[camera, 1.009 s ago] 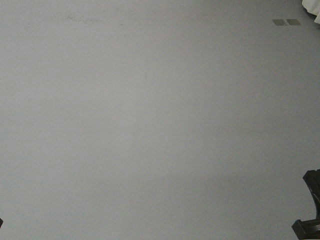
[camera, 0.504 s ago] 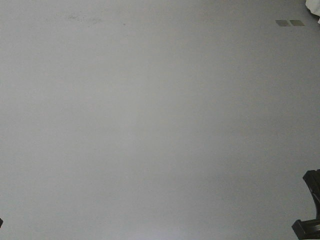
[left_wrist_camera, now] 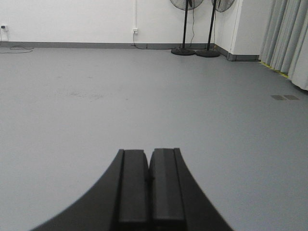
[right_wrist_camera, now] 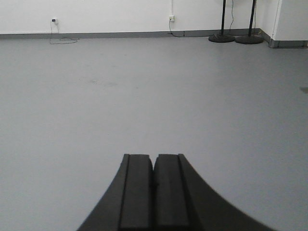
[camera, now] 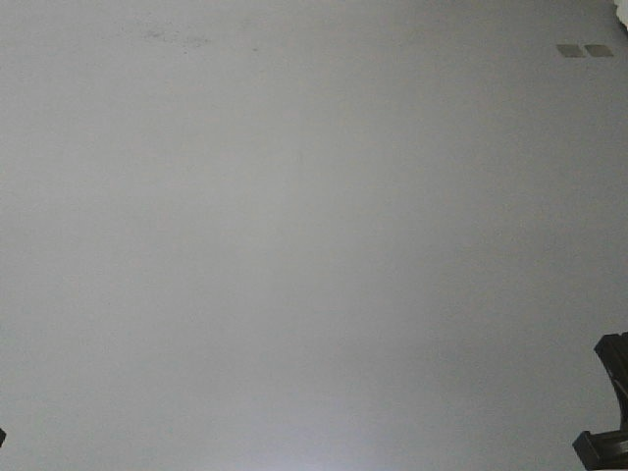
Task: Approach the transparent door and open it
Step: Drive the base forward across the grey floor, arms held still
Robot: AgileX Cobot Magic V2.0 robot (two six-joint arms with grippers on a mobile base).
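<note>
Your left gripper (left_wrist_camera: pixel 149 154) points out low over the grey floor (left_wrist_camera: pixel 96 106). Its jaws are pressed together, with only a thin seam between the two black pads and nothing held. Your right gripper (right_wrist_camera: pixel 154 159) reads the same way: jaws flat against each other, gripping nothing, aimed across the floor toward the far wall (right_wrist_camera: pixel 110 14).

The transparent door shows in none of your three views, so you cannot place it from these cameras.

In the left wrist view you look at a white wall with a grey skirting strip. Two standing fans (left_wrist_camera: pixel 185 29) are side by side near the corner, their round bases on the floor. A wall socket (left_wrist_camera: pixel 135 31) sits to the left of them, and a pale curtain (left_wrist_camera: pixel 288 43) hangs down the right edge. Near that curtain, two small dark square patches (left_wrist_camera: pixel 285 97) lie side by side in the floor.

In the right wrist view, another socket (right_wrist_camera: pixel 54 20) on the left of the wall has a cord (right_wrist_camera: pixel 62 41) trailing onto the floor.

Your front-facing view is almost all floor, with faint scuff marks (camera: pixel 177 39) at the upper left and a black part of the rig (camera: pixel 610 412) cutting in at the lower right edge
</note>
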